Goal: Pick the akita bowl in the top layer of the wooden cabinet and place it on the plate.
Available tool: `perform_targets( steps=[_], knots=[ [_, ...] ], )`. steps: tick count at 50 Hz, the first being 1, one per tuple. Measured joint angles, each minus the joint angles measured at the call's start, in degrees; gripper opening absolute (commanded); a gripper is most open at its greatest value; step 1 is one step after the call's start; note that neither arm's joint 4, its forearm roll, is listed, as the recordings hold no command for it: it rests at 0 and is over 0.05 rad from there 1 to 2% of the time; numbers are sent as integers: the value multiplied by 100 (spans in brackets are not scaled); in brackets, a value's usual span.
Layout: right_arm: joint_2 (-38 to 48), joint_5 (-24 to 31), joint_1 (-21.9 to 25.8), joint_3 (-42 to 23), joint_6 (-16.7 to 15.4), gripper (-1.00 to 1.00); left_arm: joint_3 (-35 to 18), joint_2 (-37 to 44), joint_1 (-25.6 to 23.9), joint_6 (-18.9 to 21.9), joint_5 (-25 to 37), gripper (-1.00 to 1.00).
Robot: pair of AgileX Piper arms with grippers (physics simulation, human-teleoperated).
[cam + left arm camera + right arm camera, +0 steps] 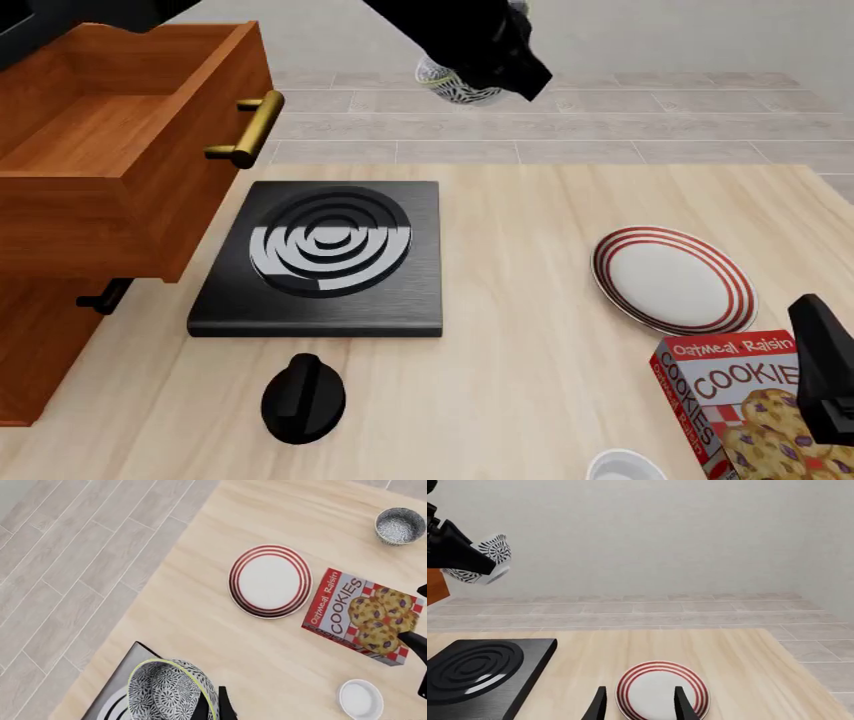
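Observation:
My left gripper [215, 707] is shut on the rim of the akita bowl [167, 690], a white bowl with a dense dark pattern. It holds the bowl high in the air above the stove's far side; the arm partly hides the bowl [451, 88] in the front view, and it also shows in the right wrist view [486, 560]. The plate [674, 280], white with red rings, lies on the table at the right [270, 580]. My right gripper [640, 707] hovers open just short of the plate [660, 692]. The wooden cabinet's top layer [120, 150] stands pulled out and looks empty.
A black stove [327, 250] sits left of centre with a black knob-shaped object [304, 398] in front of it. A cookie box [741, 410] and a small plain white round object [627, 467] lie near the plate. A grey speckled bowl [399, 526] stands farther off.

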Motion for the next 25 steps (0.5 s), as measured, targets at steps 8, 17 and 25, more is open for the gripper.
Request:
perform_targets(
  steps=[8,17,25],
  knots=[
    [0,-5,2,2,-1,100,45,78,-89,55,-80,-100],
    [0,-9,7,4,-2,100,81,189,-196,94,-172,-100],
    [0,-13,12,6,-1,100,79,305,-286,120,-237,-100]
  ],
)
